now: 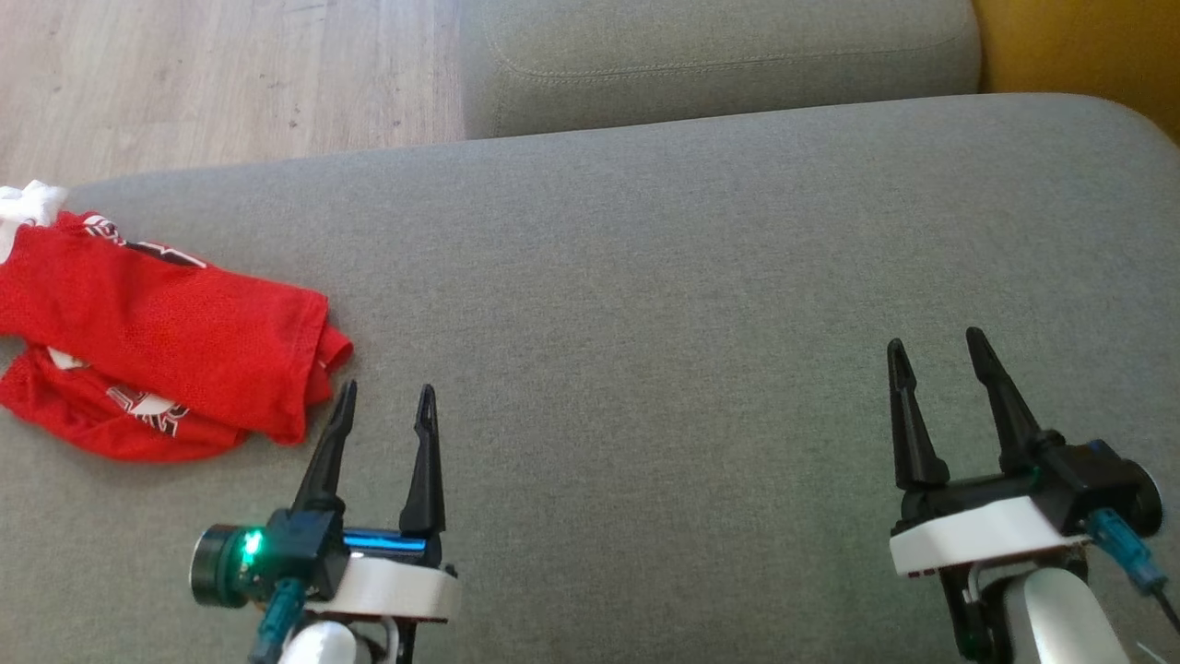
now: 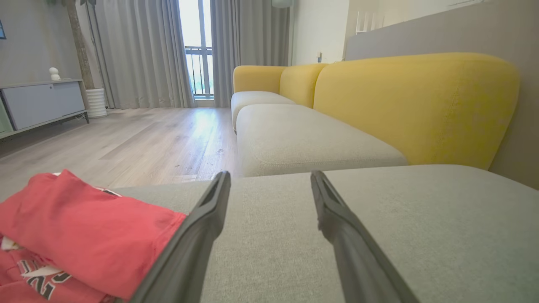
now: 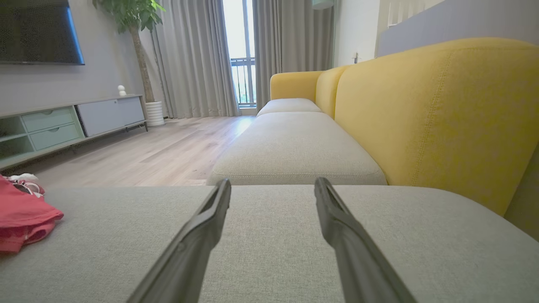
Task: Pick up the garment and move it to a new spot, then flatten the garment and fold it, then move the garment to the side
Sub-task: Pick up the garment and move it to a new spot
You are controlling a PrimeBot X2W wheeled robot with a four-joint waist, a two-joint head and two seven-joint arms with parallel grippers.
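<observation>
Grey sofa seat cushion (image 1: 691, 277) serves as the work surface. A red jersey (image 1: 157, 323) with white lettering lies on it in a loosely folded, layered heap at the robot's far left, partly cut by the edge of the head view. A small white cloth item (image 1: 28, 198) sits just beyond the jersey's far corner.

The left tool (image 1: 387, 390) stands just beside the jersey's nearest hem, its two dark fingers spread wide with nothing between them. Whether the nearer finger touches the cloth cannot be told. The right tool (image 1: 936, 339) is well apart from the jersey, over bare cushion at the robot's right, its fingers equally wide apart and holding nothing.

Beyond the work cushion lies a second grey seat cushion (image 1: 719, 65), and a yellow backrest (image 2: 412, 109) runs along the right. A wooden floor (image 1: 230, 74) extends to the left, ending at grey curtains (image 2: 143, 50) around a bright window (image 2: 198, 46). A low cabinet (image 3: 71, 122) and a potted tree (image 3: 134, 25) stand against the far wall.
</observation>
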